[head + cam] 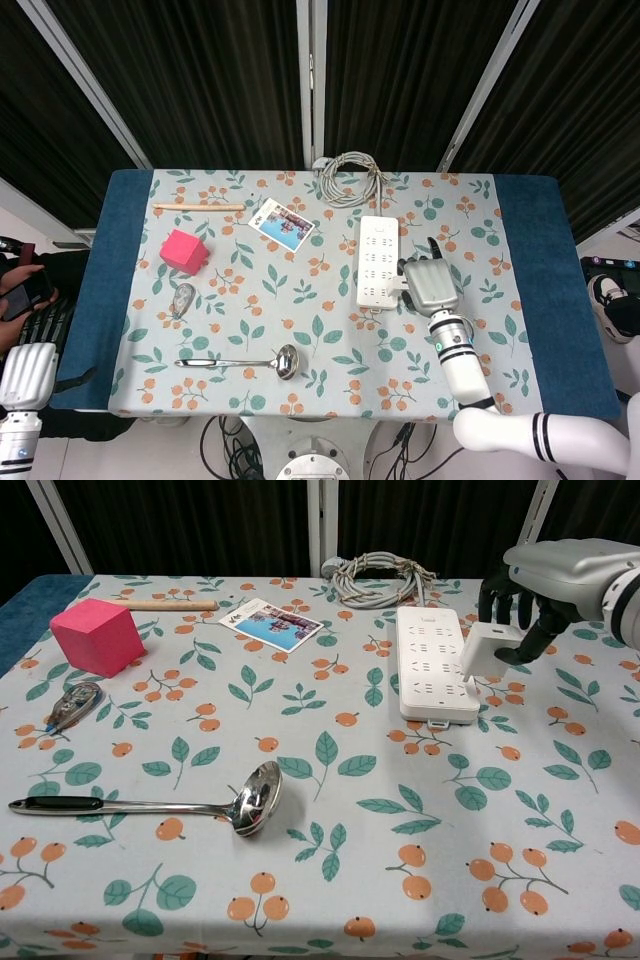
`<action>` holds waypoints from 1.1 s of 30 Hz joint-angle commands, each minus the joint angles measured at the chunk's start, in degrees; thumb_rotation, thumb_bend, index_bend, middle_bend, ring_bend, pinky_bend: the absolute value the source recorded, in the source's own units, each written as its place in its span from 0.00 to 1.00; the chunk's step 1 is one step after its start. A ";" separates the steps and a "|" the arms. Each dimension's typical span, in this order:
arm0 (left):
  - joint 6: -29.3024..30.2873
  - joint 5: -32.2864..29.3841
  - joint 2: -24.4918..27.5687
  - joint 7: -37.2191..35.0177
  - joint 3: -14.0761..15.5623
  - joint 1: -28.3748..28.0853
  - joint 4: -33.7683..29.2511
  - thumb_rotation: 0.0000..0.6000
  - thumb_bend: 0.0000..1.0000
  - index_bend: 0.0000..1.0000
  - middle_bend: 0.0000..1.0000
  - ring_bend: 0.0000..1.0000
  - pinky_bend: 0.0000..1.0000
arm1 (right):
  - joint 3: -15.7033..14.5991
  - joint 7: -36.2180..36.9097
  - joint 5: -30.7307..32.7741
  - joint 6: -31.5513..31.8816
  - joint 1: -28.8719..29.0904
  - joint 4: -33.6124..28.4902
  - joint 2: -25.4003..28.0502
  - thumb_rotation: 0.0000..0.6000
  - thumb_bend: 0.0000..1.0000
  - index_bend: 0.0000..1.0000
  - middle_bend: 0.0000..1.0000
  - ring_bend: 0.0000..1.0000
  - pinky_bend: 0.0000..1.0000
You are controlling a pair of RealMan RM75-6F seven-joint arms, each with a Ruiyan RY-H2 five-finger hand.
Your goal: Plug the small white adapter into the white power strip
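The white power strip [377, 261] [434, 659] lies lengthwise right of the table's middle, its coiled grey cable [349, 177] [381, 579] behind it. My right hand [429, 284] [540, 581] holds the small white adapter [490, 650] [402, 283] above the strip's right edge, near its front end. The adapter hangs a little above the strip, its prongs pointing down. My left hand [27, 373] stays off the table at the lower left of the head view, holding nothing; its fingers are in sight.
On the floral tablecloth [330, 780] lie a pink cube [184, 251] [97, 636], a steel ladle [240, 361] [170, 804], a photo card [281, 223] [271, 624], a wooden stick [198, 207] [160, 605] and a tape dispenser [183, 299] [70, 705].
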 commanded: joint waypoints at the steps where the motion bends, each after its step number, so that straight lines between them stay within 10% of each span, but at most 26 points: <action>1: 0.16 0.09 -0.22 -0.53 0.06 0.10 0.56 1.00 0.00 0.06 0.00 0.00 0.00 | 0.55 -2.71 2.63 1.54 1.68 -0.08 -1.68 1.00 0.74 0.81 0.67 0.42 0.00; 33: -0.10 -0.16 -1.77 -3.25 0.05 0.10 3.68 1.00 0.00 0.06 0.00 0.00 0.00 | -0.78 -4.80 7.99 3.99 5.69 3.68 -5.34 1.00 0.74 0.81 0.66 0.42 0.00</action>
